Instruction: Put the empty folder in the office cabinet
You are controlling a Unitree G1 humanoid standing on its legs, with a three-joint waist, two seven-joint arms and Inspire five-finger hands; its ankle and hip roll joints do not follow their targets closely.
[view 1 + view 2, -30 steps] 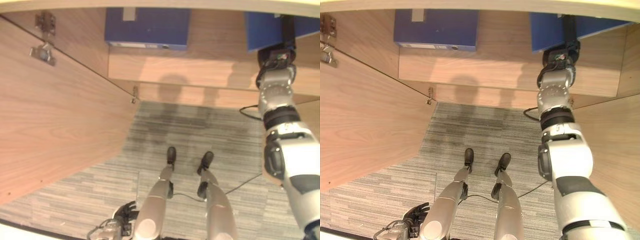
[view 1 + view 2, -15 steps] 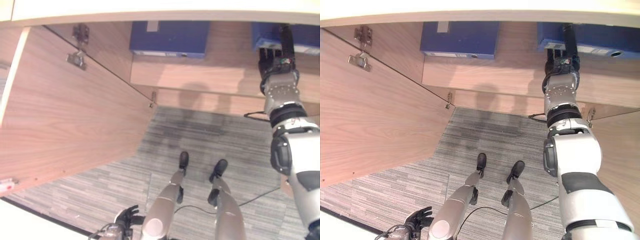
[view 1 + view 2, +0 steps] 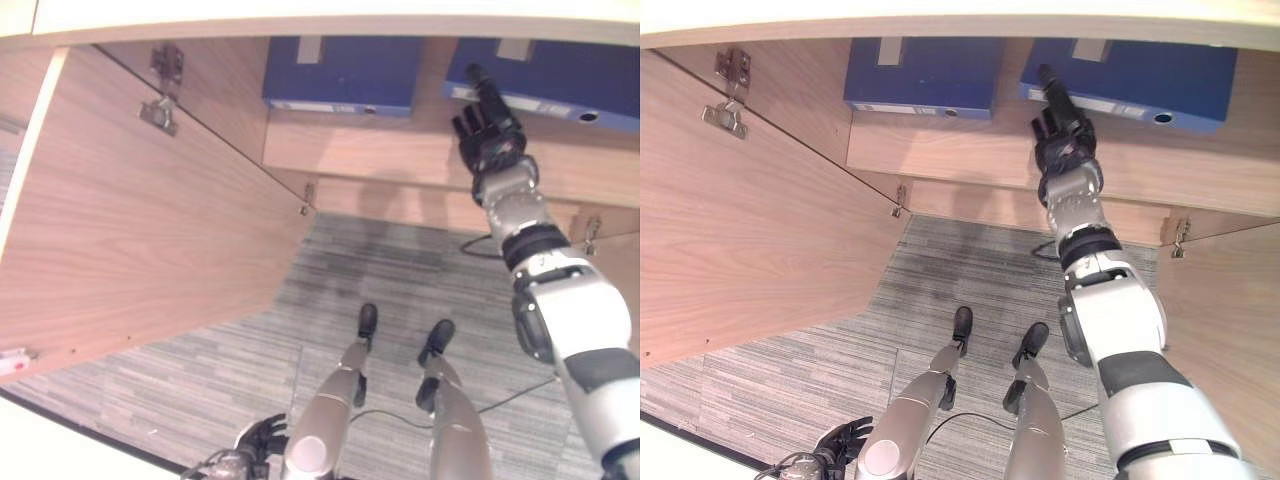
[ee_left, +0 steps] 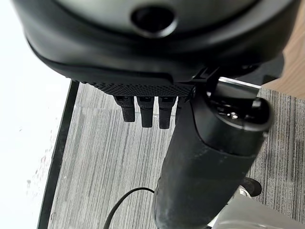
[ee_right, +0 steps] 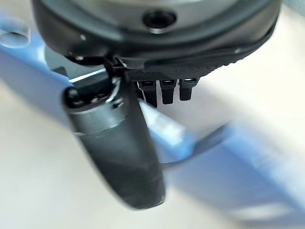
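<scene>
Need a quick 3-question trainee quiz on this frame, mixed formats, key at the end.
1. True or false: the right hand is curled round the right blue folder.
2. How many blue folders lie on the cabinet shelf?
3. Where is the left hand? A) on the left blue folder B) low by the carpet floor, holding nothing C) on the open cabinet door

Key:
1. False. Its straight fingers are clear of the folder's near edge; nothing is gripped.
2. Two, lying apart from each other.
3. B.
</scene>
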